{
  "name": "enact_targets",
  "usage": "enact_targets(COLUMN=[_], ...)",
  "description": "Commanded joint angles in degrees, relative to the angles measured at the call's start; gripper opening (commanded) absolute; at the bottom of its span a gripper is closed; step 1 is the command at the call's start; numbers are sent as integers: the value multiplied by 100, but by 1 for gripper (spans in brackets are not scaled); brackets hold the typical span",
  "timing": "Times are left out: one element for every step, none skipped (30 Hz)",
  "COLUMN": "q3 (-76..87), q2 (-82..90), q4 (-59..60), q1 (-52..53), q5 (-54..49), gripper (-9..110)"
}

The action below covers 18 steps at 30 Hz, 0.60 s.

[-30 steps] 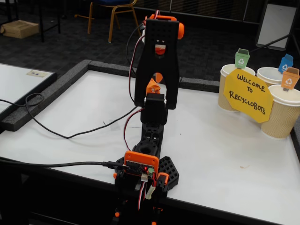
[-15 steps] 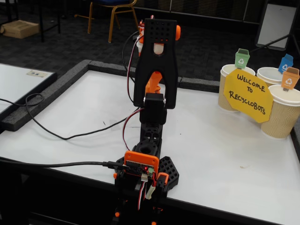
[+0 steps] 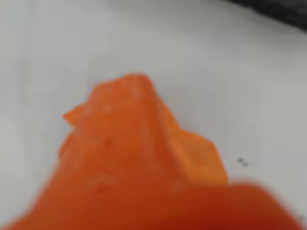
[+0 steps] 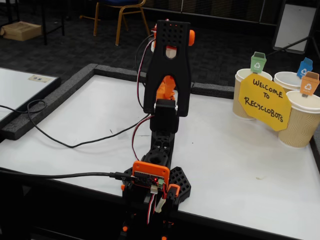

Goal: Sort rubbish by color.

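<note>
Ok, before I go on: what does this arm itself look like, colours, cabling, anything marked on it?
The arm is black printed plastic with orange parts: caps near the top, an orange piece at mid-height and an orange housing at the base with a small red light. Its upper link has a grid of small holes. Red and white wires run along its left side in the fixed view. The gripper looks orange and blurred in the wrist view.

Tool (image 3: 144, 158): orange, badly blurred, rising from the bottom edge and filling the lower middle of the wrist view; its tip narrows to a peak; open or closed cannot be told.
Tabletop (image 3: 57, 52): white and plain, behind and around the tool.
Dark speck (image 3: 243, 162): on the tabletop, just right of the tool.
Dark band (image 3: 283, 12): along the tabletop's far edge, upper right of the tool.
</note>
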Motion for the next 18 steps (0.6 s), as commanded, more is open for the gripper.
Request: enact_targets(q3=[-712,-712,-712,-712,-712,-712,-712,-712,-712,-703,-703,-703,-703,-712,-721,-756,-809,-853], q2=[202,193,193,193,193,193,193,193,193,193,193,193,193,202,211,229,255,299], q4=[-123,-132,-141,-141,-141,-149,-149,-176,-193,-211,-246,-264,-264,-272,-264,-229,-185,-141], q1=[158,158,149,132,114,88,62,44,35,26,18,18,18,18,18,18,26,44], q5=[-114,-114,-114,-114,-114,-114,-114,-114,-114,-114,-114,-114,-114,-114,-114,-114,-114,-114], gripper=[19,19,18,17,17,16,15,13,11,9,7,4,2,0,0,0,0,0])
